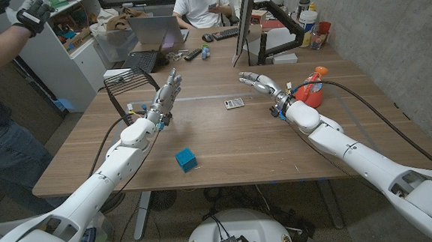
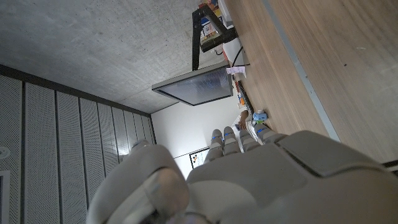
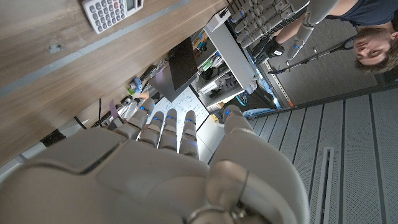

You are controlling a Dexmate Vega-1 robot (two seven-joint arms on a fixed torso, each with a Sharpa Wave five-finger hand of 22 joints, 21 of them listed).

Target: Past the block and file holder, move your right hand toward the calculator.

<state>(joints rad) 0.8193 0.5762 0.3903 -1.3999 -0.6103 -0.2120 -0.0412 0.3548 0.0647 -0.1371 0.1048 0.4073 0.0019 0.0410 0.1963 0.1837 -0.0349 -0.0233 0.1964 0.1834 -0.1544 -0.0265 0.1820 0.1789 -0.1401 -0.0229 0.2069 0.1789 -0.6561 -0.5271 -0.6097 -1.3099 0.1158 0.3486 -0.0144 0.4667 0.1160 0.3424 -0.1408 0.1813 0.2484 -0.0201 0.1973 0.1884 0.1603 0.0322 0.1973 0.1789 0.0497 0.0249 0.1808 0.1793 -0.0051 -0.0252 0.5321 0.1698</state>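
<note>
Silver-grey right hand (image 1: 257, 80), fingers apart and holding nothing, hovers beyond the blue block (image 1: 186, 160), needing a short leftward reach to the calculator (image 1: 234, 103).

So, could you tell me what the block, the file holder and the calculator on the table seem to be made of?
The block looks like matte blue foam or plastic: flat colour, no shine; I can't tell which. The file holder appears to be black wire mesh, since the background shows through its grid. The calculator looks like pale hard plastic with rows of moulded keys, seen more closely in the right wrist view.
</note>
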